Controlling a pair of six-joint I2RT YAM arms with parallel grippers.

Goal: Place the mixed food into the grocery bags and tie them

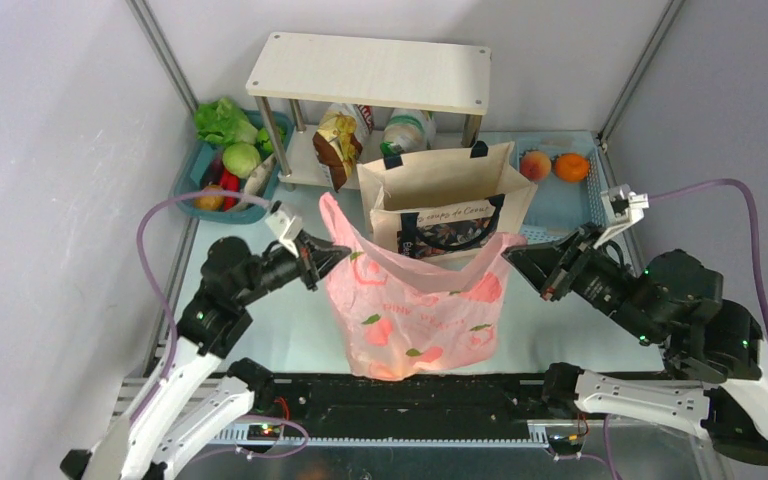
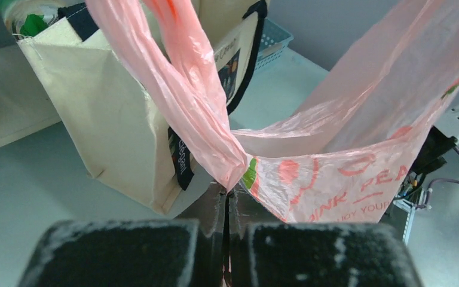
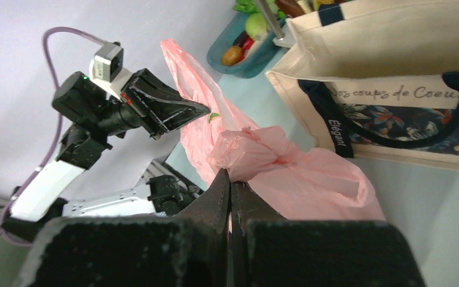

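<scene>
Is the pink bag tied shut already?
No, the pink bag has its two handles held apart, one in the left pincer, one in the right pincer.

The plastic bag [image 1: 415, 320] stands before the canvas tote [image 1: 440, 180].

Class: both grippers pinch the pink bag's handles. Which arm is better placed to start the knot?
Probably left: the left gripper holds a long, free handle loop of the pink bag, while the right gripper holds its handle bunched short.

The left hand [image 2: 226, 200] pinches a twisted handle of the pink bag [image 2: 334, 176], with the canvas tote [image 2: 110, 116] just behind.
</scene>
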